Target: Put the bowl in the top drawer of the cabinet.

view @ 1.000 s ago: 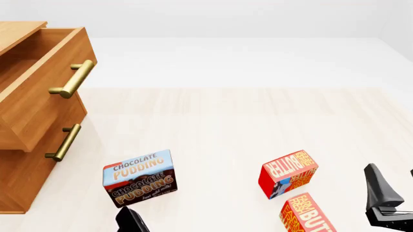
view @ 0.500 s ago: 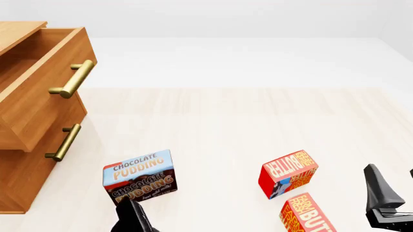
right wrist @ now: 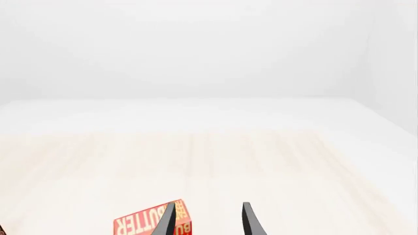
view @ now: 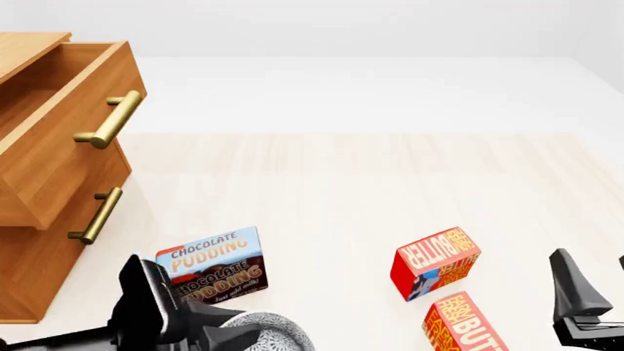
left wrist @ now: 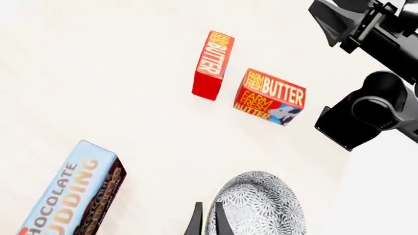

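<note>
Front view: the left gripper [view: 229, 333] sits low at the near edge of the table [view: 341, 190], its dark arm reaching in from the left corner, with the bowl [view: 273, 333] (white, grey floral mosaic) at its tip, only partly in frame. Just behind stands the chocolate pudding box [view: 210, 269]. At far left the cabinet [view: 29, 278] has its top drawer [view: 58, 139] pulled out, brass handle [view: 109, 119] facing the arms; the lower drawer handle [view: 96, 215] is beneath. Two butter boxes, one upright [view: 436, 262] & one nearer the edge [view: 466, 323], lie toward the right, near the right gripper [view: 585, 300], which holds nothing here.

Left wrist view: thin fingertips [left wrist: 196, 223] pinch the rim of the bowl [left wrist: 258, 205], jaws nearly together on it. The pudding box [left wrist: 72, 196] lies to one side; both butter boxes [left wrist: 212, 64] [left wrist: 269, 96] are farther off, w/ the other arm [left wrist: 372, 103] beyond.

Right wrist view: right gripper [right wrist: 205, 218] spread apart, gripping nothing (bare table between the fingers). A butter box [right wrist: 151, 223] peeks in beside one fingertip [right wrist: 168, 220].
</note>
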Available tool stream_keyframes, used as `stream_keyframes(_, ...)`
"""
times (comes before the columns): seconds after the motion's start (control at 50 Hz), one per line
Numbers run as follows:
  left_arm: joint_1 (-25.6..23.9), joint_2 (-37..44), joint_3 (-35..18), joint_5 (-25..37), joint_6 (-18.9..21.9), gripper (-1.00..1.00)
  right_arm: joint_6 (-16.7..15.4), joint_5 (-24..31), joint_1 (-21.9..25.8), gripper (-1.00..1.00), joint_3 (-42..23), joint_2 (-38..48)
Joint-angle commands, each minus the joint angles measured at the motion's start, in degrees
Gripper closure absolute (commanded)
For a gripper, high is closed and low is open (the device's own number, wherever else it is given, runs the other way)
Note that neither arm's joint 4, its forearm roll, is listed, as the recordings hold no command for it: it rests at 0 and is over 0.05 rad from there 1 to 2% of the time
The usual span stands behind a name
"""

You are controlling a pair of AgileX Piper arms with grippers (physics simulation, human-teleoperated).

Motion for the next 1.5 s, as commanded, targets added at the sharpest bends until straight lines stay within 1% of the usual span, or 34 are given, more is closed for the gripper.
stream_keyframes(0.02,2.07,-5.92,-3.27,4.91,2.09,1.00,0.00,0.07,-0.13,-1.00,-0.01,-0.15)
stream_keyframes(0.06,2.72,-6.28,-3.72,5.49,2.96,1.00,-0.01,0.08,-0.11,-1.00,-0.01,-0.18)
stream_keyframes(0.08,2.81,-7.70,-4.08,5.71,3.17,1.00,0.00,0.09,-0.14,-1.00,-0.01,-0.19)
stream_keyframes(0.1,1.69,-8.48,-4.41,5.59,3.49,1.00,0.00,0.09,-0.11,-1.00,-0.01,-0.21)
stream_keyframes(0.14,2.08,-7.43,-4.35,5.68,3.97,1.00,0.01,0.09,-0.11,-1.00,-0.01,-0.21)
stream_keyframes(0.16,1.62,-7.68,-4.63,5.53,5.87,1.00,0.02,0.11,-0.16,-1.00,-0.01,-0.25)
stream_keyframes(0.18,1.52,-7.60,-4.73,5.61,4.60,1.00,0.09,0.12,-0.16,-1.00,-0.01,-0.29)
stream_keyframes(0.2,1.64,-7.53,-4.87,5.74,4.16,1.00,0.19,0.13,-0.16,-1.00,-0.01,-0.37)
stream_keyframes(0.22,2.01,-7.59,-5.23,6.10,5.10,1.00,0.12,0.13,-0.17,-1.00,-0.01,-0.33)
stream_keyframes(0.32,3.09,-7.53,-5.95,7.20,5.70,1.00,0.17,0.14,-0.16,-1.00,-0.01,-0.36)
stream_keyframes(0.34,3.90,-8.02,-6.40,7.91,6.50,1.00,0.18,0.14,-0.21,-1.00,-0.01,-0.35)
stream_keyframes(0.42,4.56,-8.95,-7.11,8.84,7.05,1.00,0.25,0.14,-0.15,-1.00,-0.01,-0.36)
stream_keyframes(0.52,7.03,-10.85,-8.52,11.04,7.88,1.00,0.24,0.14,-0.07,-1.00,-0.01,-0.38)
stream_keyframes(0.54,7.17,-11.02,-8.84,11.43,7.27,1.00,0.21,0.14,-0.07,-1.00,-0.02,-0.41)
stream_keyframes(0.56,7.36,-11.20,-9.03,11.70,8.01,1.00,0.23,0.14,-0.05,-1.00,-0.02,-0.44)
stream_keyframes(0.6,8.82,-11.99,-9.62,12.61,8.01,1.00,0.22,0.14,-0.03,-1.00,-0.02,-0.45)
stream_keyframes(0.72,10.32,-12.87,-11.41,14.65,8.48,1.00,0.20,0.13,0.07,-1.00,-0.02,-0.55)
stream_keyframes(0.74,11.35,-12.59,-11.53,14.97,8.06,1.00,0.20,0.13,0.11,-1.00,-0.03,-0.57)
stream_keyframes(0.84,11.48,-12.57,-13.04,15.95,7.03,1.00,0.20,0.12,0.12,-1.00,-0.03,-0.60)
stream_keyframes(0.88,11.72,-12.74,-13.82,16.44,7.31,1.00,0.19,0.12,0.10,-1.00,-0.03,-0.60)
stream_keyframes(0.94,12.80,-14.09,-15.70,17.55,6.43,1.00,0.18,0.13,0.15,-1.00,-0.03,-0.57)
stream_keyframes(0.96,13.18,-14.29,-16.33,17.90,6.97,1.00,0.23,0.13,0.14,-1.00,-0.02,-0.57)
stream_keyframes(1.0,14.31,-14.63,-17.15,18.49,6.53,1.00,0.21,0.12,0.16,-1.00,-0.03,-0.58)
stream_keyframes(1.04,15.33,-15.00,-17.80,18.84,7.06,1.00,0.20,0.12,0.14,-1.00,-0.03,-0.59)
stream_keyframes(1.08,16.08,-15.47,-18.46,18.95,6.23,1.00,0.20,0.11,0.18,-1.00,-0.03,-0.63)
stream_keyframes(1.36,18.32,-16.53,-22.67,22.35,7.66,1.00,0.16,0.09,0.31,-1.00,-0.03,-0.65)
stream_keyframes(1.5,19.65,-17.68,-25.97,25.21,8.73,1.00,0.15,0.05,0.45,-1.00,-0.04,-0.71)
